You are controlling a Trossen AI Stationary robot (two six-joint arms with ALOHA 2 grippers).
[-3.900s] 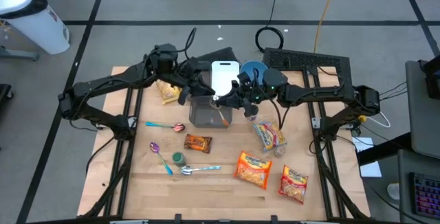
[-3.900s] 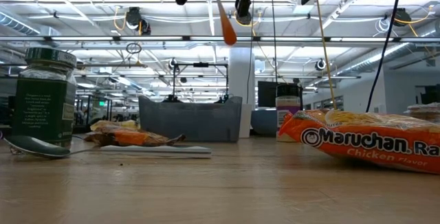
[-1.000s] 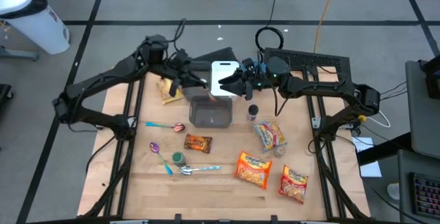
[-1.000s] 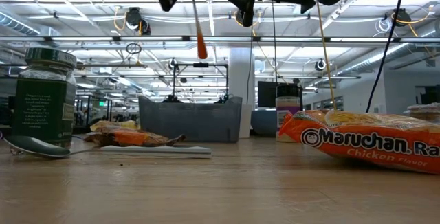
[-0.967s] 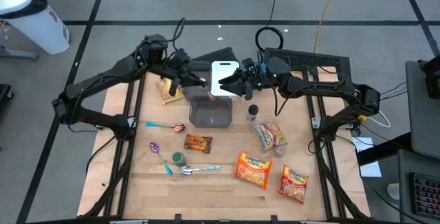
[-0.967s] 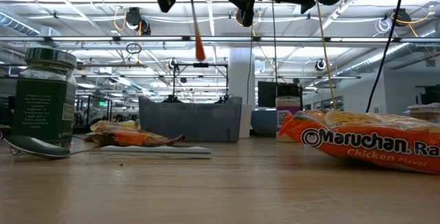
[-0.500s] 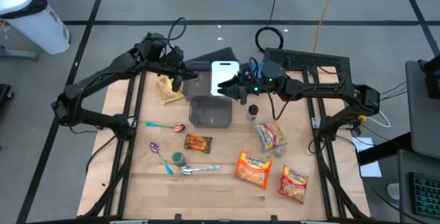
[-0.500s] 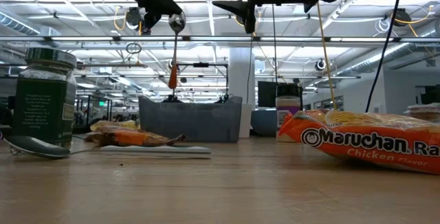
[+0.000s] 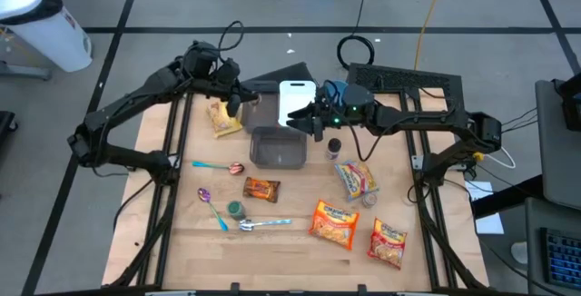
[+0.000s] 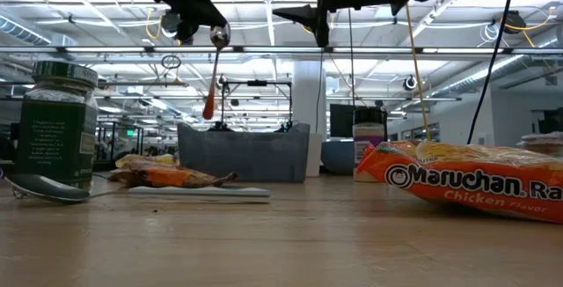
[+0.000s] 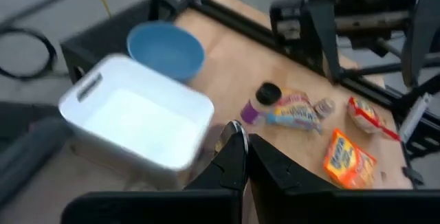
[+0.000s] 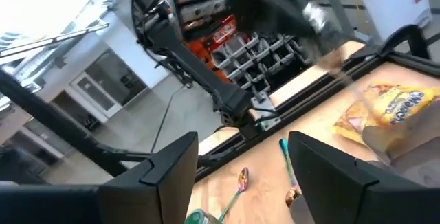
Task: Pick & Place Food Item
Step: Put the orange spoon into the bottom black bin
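My left gripper (image 9: 240, 99) hovers over the table's far left, shut on a spoon (image 10: 213, 71) with a metal bowl and an orange handle end. Below and beside it lies a yellow snack bag (image 9: 221, 119). A grey bin (image 9: 278, 148) stands mid-table with a white bin (image 9: 294, 99) behind it. My right gripper (image 9: 304, 122) hangs open above the grey bin's far right corner, nothing between its fingers (image 12: 172, 172). Ramen packets (image 9: 335, 223) (image 9: 388, 243) (image 9: 356, 180) lie flat at the near right. My left gripper pinches the spoon at its bowl end (image 10: 217, 33) between its two shut fingers, coming from above. The handle hangs below the fingers, slightly tilted, its orange end (image 10: 208, 109) lowest. The spoon is clear of the table and of everything on it.
A spice bottle (image 9: 333, 146) stands right of the grey bin. A candy packet (image 9: 260, 189), a green jar (image 9: 235, 209) and three spoons (image 9: 216, 164) (image 9: 211, 203) (image 9: 263, 224) lie at the near left. A blue bowl (image 11: 165, 49) sits to the right of the white bin.
My left gripper has carried the spoon toward the table's far left, away from the grey bin. The spoon has stayed hanging from its bowl end, and its orange end has swung toward the left.
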